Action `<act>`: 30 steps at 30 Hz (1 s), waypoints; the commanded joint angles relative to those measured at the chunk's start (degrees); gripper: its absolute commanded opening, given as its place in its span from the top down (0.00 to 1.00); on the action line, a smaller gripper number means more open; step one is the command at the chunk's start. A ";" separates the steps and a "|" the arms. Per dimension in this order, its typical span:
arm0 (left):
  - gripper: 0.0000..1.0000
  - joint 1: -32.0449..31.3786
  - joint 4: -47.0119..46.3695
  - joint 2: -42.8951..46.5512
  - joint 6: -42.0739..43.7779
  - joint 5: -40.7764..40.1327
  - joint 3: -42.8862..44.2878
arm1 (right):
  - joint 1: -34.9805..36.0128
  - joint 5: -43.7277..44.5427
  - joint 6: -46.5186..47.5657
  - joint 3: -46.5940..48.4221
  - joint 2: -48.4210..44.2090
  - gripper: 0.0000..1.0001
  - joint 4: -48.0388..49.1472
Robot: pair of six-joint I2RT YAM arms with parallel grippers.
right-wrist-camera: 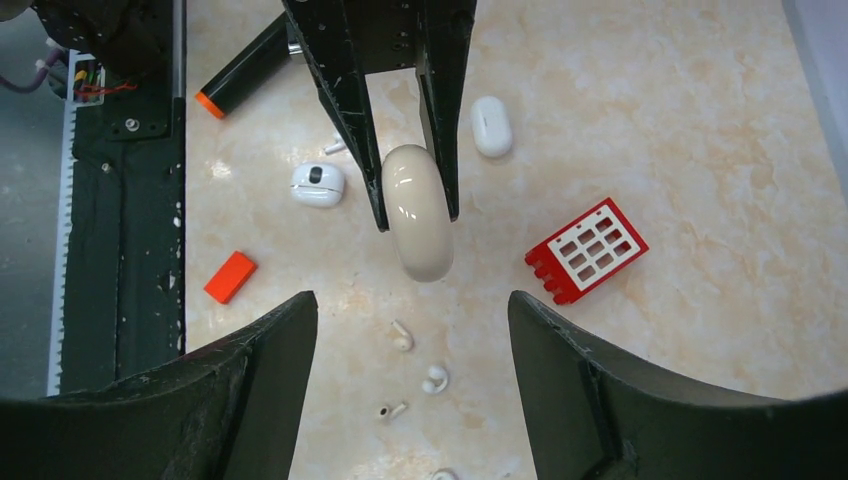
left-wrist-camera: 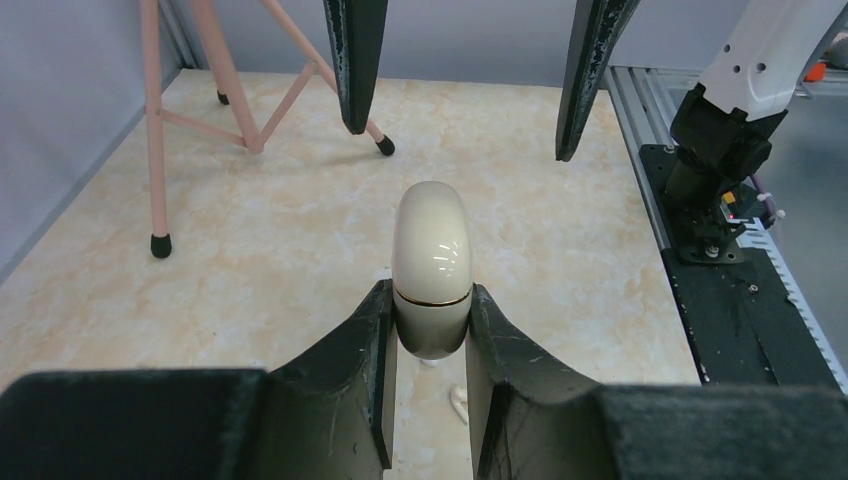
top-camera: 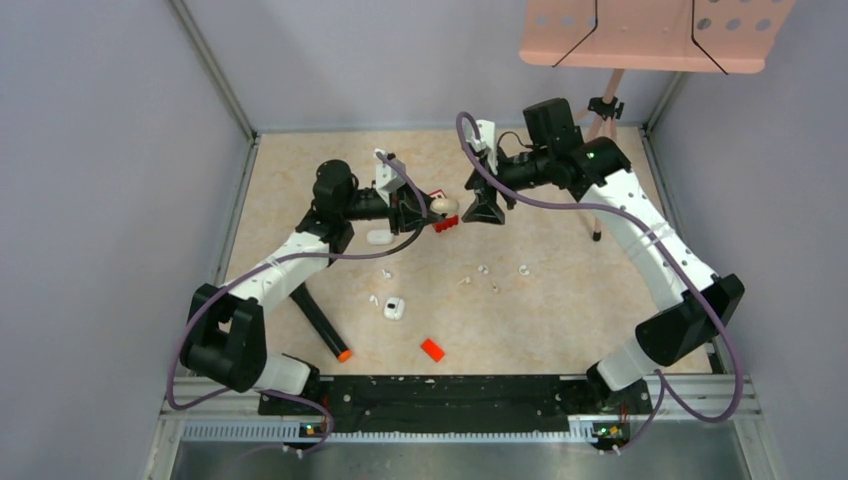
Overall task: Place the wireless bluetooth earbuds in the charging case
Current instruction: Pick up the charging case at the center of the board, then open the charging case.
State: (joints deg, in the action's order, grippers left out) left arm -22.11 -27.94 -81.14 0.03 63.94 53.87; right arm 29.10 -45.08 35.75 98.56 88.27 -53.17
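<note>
My left gripper [left-wrist-camera: 432, 300] is shut on a cream oval charging case [left-wrist-camera: 432, 250], gripped low down with its rounded top sticking out past the fingertips. A thin gold seam runs around the case and its lid looks closed. From above, the case [top-camera: 443, 206] hangs over the middle of the table. My right gripper [right-wrist-camera: 412, 300] faces it with jaws open and empty, a short gap short of the case [right-wrist-camera: 418, 215]. Several tiny white earbuds [right-wrist-camera: 401, 337] [right-wrist-camera: 435, 379] lie loose on the table below, also scattered in the top view [top-camera: 483, 269] [top-camera: 387, 273].
A red grid block [right-wrist-camera: 588, 249] lies below the case. A small white case [right-wrist-camera: 318, 184], a white oval piece [right-wrist-camera: 491, 126], an orange-red chip [right-wrist-camera: 230, 277] and a black marker with an orange tip [top-camera: 322, 323] lie on the table. A pink stand [top-camera: 600, 180] rises at the back right.
</note>
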 commanded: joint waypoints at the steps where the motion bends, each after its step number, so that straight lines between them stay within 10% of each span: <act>1: 1.00 -0.07 -3.34 0.76 1.31 2.68 0.60 | 1.61 -2.52 1.24 0.98 0.37 0.32 2.73; 11: 1.00 -0.08 -3.99 0.86 0.98 1.54 0.55 | 4.64 0.10 2.31 0.29 3.54 0.45 4.96; 19: 1.00 -0.08 -4.69 0.63 0.20 -0.82 0.36 | 4.95 1.93 2.24 0.77 4.37 0.75 4.50; 24: 0.66 -0.04 -4.84 1.09 -2.47 -4.86 -0.57 | 5.84 5.13 4.27 3.69 5.33 1.00 1.59; 30: 0.61 -0.17 -4.66 1.17 -2.00 -5.26 -1.72 | 6.43 8.27 6.28 4.31 4.85 1.00 0.61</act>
State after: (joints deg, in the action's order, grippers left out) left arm -22.22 -29.65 -81.14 -1.83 60.82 52.97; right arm 34.48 -38.63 40.01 99.85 92.86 -51.05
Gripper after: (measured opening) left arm 0.384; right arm 0.230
